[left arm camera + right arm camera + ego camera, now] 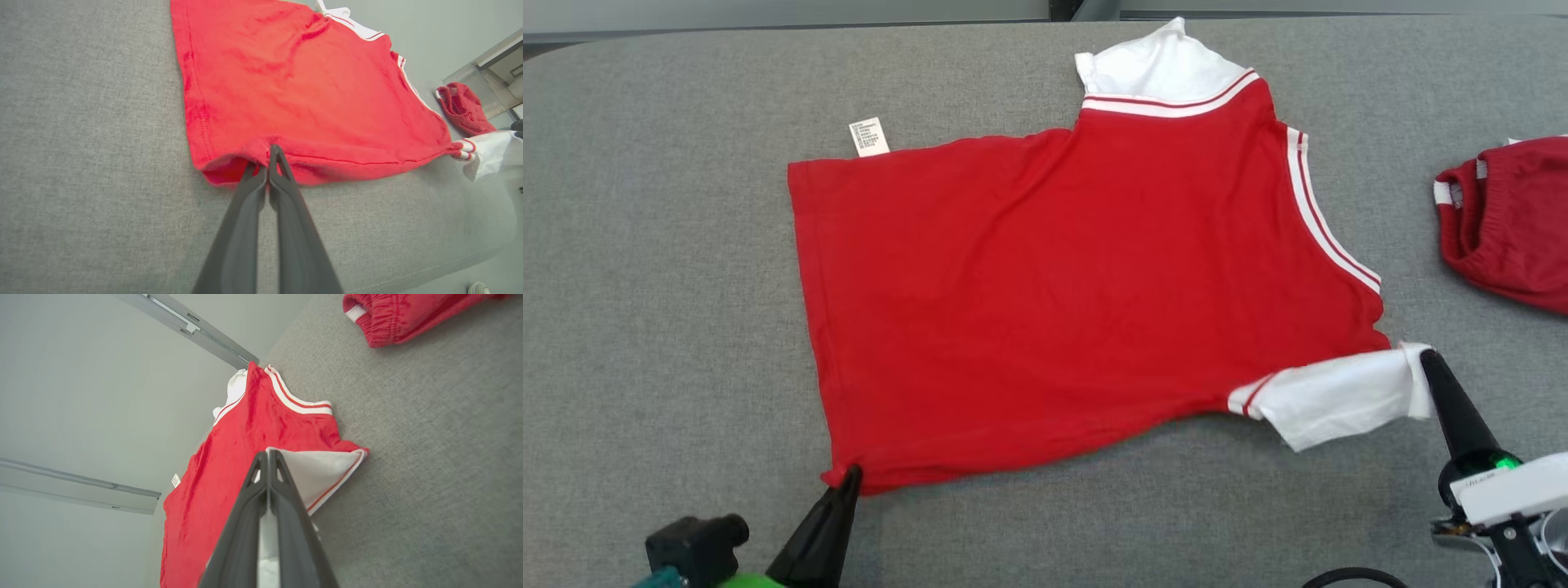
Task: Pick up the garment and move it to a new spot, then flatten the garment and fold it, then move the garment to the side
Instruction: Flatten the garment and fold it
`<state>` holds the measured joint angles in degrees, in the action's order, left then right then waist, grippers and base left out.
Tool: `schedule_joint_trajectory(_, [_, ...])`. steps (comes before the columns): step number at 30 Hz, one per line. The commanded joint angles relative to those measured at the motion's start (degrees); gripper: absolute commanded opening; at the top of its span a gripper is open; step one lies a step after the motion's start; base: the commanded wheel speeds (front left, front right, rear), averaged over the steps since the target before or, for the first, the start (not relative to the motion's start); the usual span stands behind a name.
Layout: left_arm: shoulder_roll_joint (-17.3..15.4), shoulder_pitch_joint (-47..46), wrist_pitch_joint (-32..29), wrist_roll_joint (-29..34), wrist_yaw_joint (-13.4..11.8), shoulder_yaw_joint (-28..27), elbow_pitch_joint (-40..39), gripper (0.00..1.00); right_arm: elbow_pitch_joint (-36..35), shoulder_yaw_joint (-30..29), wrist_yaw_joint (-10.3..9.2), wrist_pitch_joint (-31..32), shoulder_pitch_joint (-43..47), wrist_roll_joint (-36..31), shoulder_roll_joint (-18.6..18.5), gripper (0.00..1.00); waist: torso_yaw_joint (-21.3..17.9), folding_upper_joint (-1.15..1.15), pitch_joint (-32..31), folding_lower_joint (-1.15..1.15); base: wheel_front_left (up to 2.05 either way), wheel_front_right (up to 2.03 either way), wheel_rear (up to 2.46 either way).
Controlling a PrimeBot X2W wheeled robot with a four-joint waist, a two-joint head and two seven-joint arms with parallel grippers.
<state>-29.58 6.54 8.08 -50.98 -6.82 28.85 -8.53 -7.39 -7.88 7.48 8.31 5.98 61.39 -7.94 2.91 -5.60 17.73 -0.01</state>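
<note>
A: What covers the grey, felt-like table (645, 245)?
B: A soft red jersey garment (1054, 286), spread flat mid-table; white sleeves, striped trim.
A: The grippers?
B: The left gripper (848, 475) pinches its hem corner; the right gripper (1427, 358) pinches a white cuff (1409, 380).

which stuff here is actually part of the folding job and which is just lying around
In the job: red shirt with white sleeves; left gripper, shut on its hem corner; right gripper, shut on the near sleeve.
Lying about: bunched red garment on the grey table, to the right.
</note>
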Motion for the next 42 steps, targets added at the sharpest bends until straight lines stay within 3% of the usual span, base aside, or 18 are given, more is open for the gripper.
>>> schedule_joint_trajectory(1, [-0.89,-2.14,-2.38,-1.48,-0.13,-0.37,-1.52,0.0,1.59,-0.27,0.01,1.45,-3.28,-1.67,0.06,0.0,0.08,0.02,0.3,0.01,0.0,0.0,0.0])
schedule_joint_trajectory(11, [-1.74,-15.35,-15.17,-4.25,-0.29,0.32,0.83,0.0,13.93,-4.63,0.01,8.53,-20.28,-11.15,1.84,0.0,3.12,0.02,2.35,0.01,0.0,0.0,0.0])
schedule_joint_trajectory(17, [2.0,-24.23,-19.55,-3.81,0.62,2.97,10.52,0.0,20.6,-4.87,0.01,9.37,-27.29,-16.74,1.42,0.0,4.56,0.02,3.39,0.01,0.0,0.0,0.0])
schedule_joint_trajectory(24, [5.07,-31.81,-18.64,-1.66,2.52,4.01,22.32,0.0,27.26,1.39,0.01,5.87,-31.98,-20.49,-1.88,0.0,4.24,0.02,4.22,0.01,0.0,0.0,0.0])
schedule_joint_trajectory(25, [5.2,-32.38,-18.71,-1.57,2.62,4.05,23.71,0.0,27.47,2.69,0.01,4.98,-32.24,-21.09,-2.62,0.24,4.14,0.02,4.21,0.01,0.0,0.0,0.0])
schedule_joint_trajectory(26, [5.45,-32.72,-19.18,-1.61,2.68,4.34,24.95,0.0,27.64,4.14,0.01,3.92,-32.37,-21.68,-3.39,0.57,3.99,0.02,4.14,0.01,0.0,0.0,0.0])
schedule_joint_trajectory(27, [5.68,-32.8,-19.45,-1.64,2.77,4.64,25.86,0.1,27.95,5.37,0.01,2.98,-32.35,-22.07,-4.02,1.0,3.79,0.02,3.99,0.01,0.0,0.0,0.0])
schedule_joint_trajectory(28, [5.89,-32.87,-19.76,-1.7,2.76,4.91,26.82,0.3,28.27,6.44,0.01,1.9,-32.38,-22.27,-4.8,1.0,3.61,0.02,3.81,0.01,0.0,0.0,0.0])
schedule_joint_trajectory(29, [5.95,-32.73,-19.91,-1.72,2.91,5.2,27.29,0.76,28.51,7.46,0.01,1.06,-32.44,-22.95,-5.91,1.0,3.43,0.02,3.6,0.01,0.0,0.0,0.0])
schedule_joint_trajectory(30, [5.94,-32.48,-19.76,-1.74,3.0,5.23,27.82,1.0,28.64,8.36,0.01,0.14,-32.54,-23.38,-6.87,1.0,3.22,0.02,3.37,0.01,0.0,0.0,0.0])
schedule_joint_trajectory(37, [3.35,-27.35,-15.32,1.11,1.15,5.62,26.02,1.0,26.88,13.44,0.0,-4.45,-30.09,-27.2,-13.18,1.0,1.65,0.02,0.33,0.01,0.0,0.0,0.0])
schedule_joint_trajectory(42, [2.05,-18.59,-10.45,0.57,-3.34,3.51,18.19,1.0,22.1,14.71,0.0,-4.3,-24.0,-32.42,-18.8,1.0,0.48,0.02,-2.99,0.01,0.0,0.0,0.0])
